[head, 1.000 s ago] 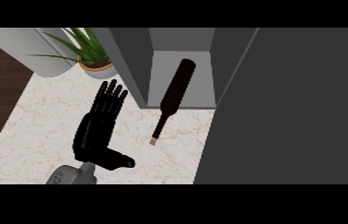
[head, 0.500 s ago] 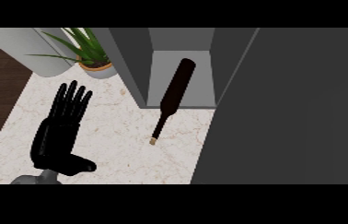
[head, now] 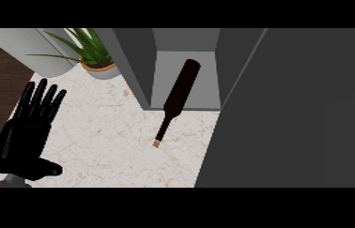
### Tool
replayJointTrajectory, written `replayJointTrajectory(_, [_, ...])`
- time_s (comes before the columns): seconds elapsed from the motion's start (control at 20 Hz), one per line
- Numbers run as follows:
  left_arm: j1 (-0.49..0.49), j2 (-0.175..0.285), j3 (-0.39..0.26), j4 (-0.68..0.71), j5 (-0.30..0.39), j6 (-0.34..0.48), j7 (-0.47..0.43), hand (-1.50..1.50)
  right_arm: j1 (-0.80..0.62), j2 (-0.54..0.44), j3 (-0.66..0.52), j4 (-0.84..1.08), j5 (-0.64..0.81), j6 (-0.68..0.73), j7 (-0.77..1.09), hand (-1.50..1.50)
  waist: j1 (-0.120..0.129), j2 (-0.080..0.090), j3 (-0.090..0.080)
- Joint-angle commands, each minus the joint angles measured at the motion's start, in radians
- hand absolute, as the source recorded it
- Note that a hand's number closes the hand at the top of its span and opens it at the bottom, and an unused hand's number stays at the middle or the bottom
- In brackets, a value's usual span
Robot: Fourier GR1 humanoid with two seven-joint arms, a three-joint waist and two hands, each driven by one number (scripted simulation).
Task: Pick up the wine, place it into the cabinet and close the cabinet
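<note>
The dark wine bottle (head: 179, 95) lies on its side, its body inside the grey cabinet (head: 186, 53) and its neck sticking out over the marble counter (head: 118, 142), cork end toward me. The cabinet's dark door (head: 291, 114) stands open at the right and fills that side of the view. My left hand (head: 27, 128) is open at the far left edge, fingers straight and pointing away, well clear of the bottle. My right hand does not show.
A potted green plant (head: 94, 58) stands at the back left beside the cabinet wall. A pale grey cylinder (head: 34, 51) sits in the far left corner, next to dark wooden floor (head: 10, 77).
My left hand has drawn back to the left and toward me, away from the bottle. The bottle and the cabinet door have not moved.
</note>
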State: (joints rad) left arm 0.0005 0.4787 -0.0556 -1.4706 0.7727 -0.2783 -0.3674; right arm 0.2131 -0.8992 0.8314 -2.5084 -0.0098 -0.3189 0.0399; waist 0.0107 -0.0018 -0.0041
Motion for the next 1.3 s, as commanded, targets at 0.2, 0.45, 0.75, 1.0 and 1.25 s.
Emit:
replayJointTrajectory(0.2, [0.006, 0.034, 0.037, 0.032, 0.022, -0.066, 0.001, -1.50, -0.106, 0.179, 0.087, -0.142, -0.056, -0.001, 0.121, 1.50, 0.019, 0.006, -0.002])
replayJointTrajectory(0.45, [-0.013, 0.079, 0.067, 0.028, 0.063, -0.110, 0.032, -1.50, -0.169, 0.234, 0.072, -0.085, -0.085, 0.025, 0.156, 1.50, 0.045, 0.011, -0.004])
replayJointTrajectory(0.75, [-0.041, 0.074, 0.065, 0.057, 0.059, -0.120, 0.037, -1.50, -0.276, 0.328, 0.033, -0.022, -0.109, 0.043, 0.221, 1.50, 0.060, 0.015, -0.006])
replayJointTrajectory(1.0, [-0.042, 0.069, 0.062, 0.070, 0.062, -0.132, 0.043, -1.50, -0.459, 0.453, -0.035, 0.097, -0.138, 0.031, 0.347, 1.50, 0.077, 0.014, -0.006])
replayJointTrajectory(1.25, [-0.057, 0.088, 0.088, 0.112, 0.057, -0.156, 0.035, -1.50, -0.751, 0.695, -0.065, 0.336, -0.115, -0.022, 0.487, 1.50, 0.056, 0.009, -0.004])
